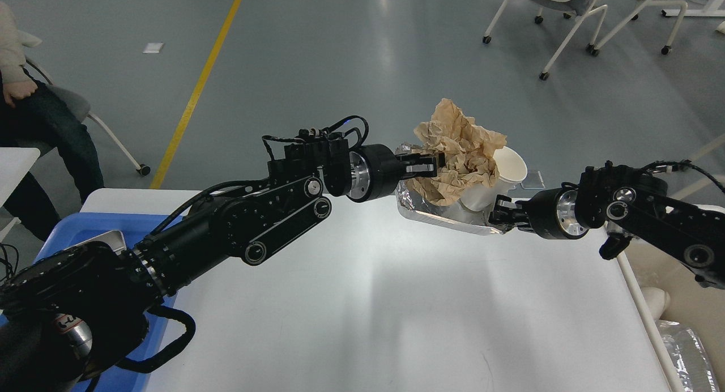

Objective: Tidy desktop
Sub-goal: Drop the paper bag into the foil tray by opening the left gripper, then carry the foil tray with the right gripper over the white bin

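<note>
The large, smooth, light grey-white desktop [368, 301] fills the lower half of the frame and is mostly bare. Above its far edge, at centre right, a shiny silver foil tray [447, 219] is held tilted between both arms, carrying a crumpled wad of brown paper [459, 154] and a white paper cup [504, 171].

The left gripper [422, 164] is clenched on the tray's left rim, right against the paper. The right gripper [501, 213] meets the tray's right corner, its fingers clamped on the rim.

The main risk is spillage: the paper is piled loosely above the rim and the cup leans, so a further tilt or uneven arm motion could tip them onto the desktop or the floor beyond. Thin foil may also buckle or slip from a pinch grip.

A blue plastic tray [73, 233] sits at lower left, a cream-coloured bin [679, 290] at lower right.
</note>
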Controlling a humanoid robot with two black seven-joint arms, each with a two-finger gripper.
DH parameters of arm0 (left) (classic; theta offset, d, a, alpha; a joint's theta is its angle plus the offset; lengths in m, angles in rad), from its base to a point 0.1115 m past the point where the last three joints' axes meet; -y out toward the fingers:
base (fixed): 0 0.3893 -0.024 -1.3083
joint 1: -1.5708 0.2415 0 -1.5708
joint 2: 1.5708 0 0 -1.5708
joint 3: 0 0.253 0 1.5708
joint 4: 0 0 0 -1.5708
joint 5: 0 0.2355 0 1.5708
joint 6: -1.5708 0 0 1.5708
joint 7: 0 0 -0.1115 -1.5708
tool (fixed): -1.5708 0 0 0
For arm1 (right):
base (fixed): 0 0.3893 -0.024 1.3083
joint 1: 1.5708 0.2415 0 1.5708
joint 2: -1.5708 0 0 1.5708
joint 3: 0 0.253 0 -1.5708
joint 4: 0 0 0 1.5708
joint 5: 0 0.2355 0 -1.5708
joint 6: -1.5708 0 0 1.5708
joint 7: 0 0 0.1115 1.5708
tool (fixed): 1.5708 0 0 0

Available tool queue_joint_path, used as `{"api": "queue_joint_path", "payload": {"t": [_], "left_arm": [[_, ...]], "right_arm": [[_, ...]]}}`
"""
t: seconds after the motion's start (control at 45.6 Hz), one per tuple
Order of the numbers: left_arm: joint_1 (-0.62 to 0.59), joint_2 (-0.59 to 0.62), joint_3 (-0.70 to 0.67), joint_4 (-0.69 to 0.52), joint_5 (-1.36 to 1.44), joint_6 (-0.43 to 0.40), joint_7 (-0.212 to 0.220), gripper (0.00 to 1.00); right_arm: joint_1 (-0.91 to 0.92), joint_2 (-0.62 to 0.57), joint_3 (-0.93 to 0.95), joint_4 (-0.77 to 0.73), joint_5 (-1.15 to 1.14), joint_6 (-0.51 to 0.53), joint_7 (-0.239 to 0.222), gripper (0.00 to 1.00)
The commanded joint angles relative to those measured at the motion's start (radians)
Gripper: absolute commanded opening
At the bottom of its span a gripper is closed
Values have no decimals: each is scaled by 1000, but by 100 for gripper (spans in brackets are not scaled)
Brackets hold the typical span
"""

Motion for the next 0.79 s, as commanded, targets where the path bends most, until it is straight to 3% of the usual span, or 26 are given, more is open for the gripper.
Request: {"api": "queue_joint_path", "payload": {"t": [0.0,0.373,0.592,0.768], "left_arm": [[3,-5,-2,-1,-8,-11,7,97],[2,14,-59,-44,-141,-8,9,97],[54,113,-250,-118,-352,1,10,97],[190,204,-486,-127,-573,7,10,97]], "right_arm": [[-4,-1,4,0,0,0,0,0],[-36,-6,36,-11,0,-6,-2,0],[-94,-66,77,-12,0,-35,-2,0],[-177,-152,153,-14,12,-74,-2,0]]}}
